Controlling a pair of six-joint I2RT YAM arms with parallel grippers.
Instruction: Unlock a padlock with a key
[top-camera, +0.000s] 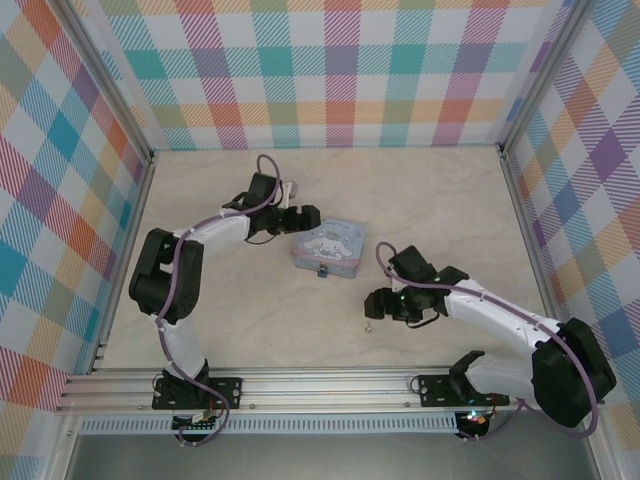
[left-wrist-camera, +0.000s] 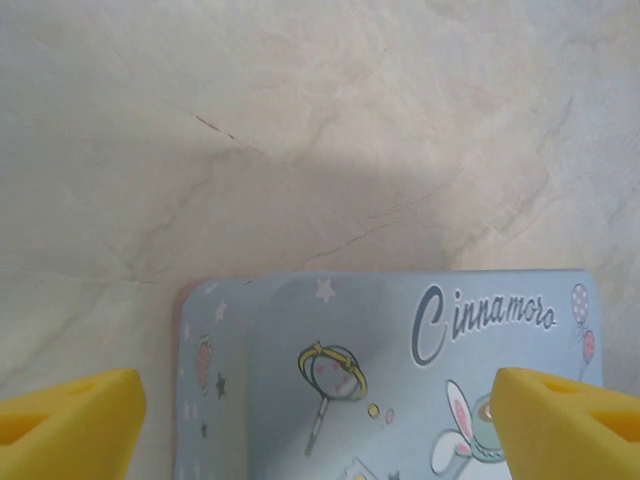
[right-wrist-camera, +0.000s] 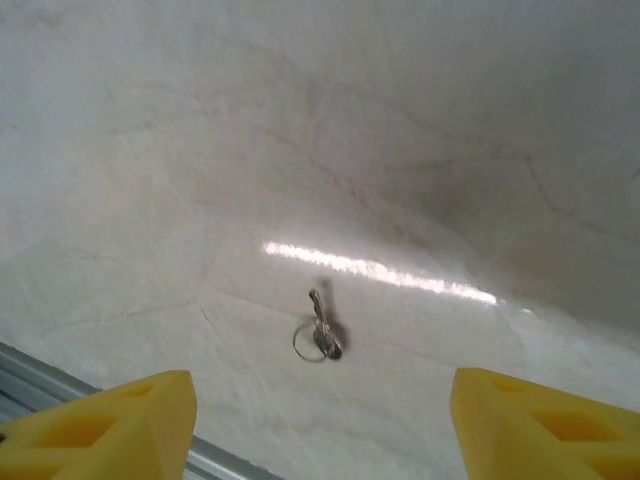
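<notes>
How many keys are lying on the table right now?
1. The key, on a small ring, lies flat on the bare table just ahead of the open right gripper, near the front rail. Others could be hidden from view.

wide-apart yellow fingers (left-wrist-camera: 70, 420) over pale blue tin (left-wrist-camera: 400, 370), marble tabletop (left-wrist-camera: 300, 130)
</notes>
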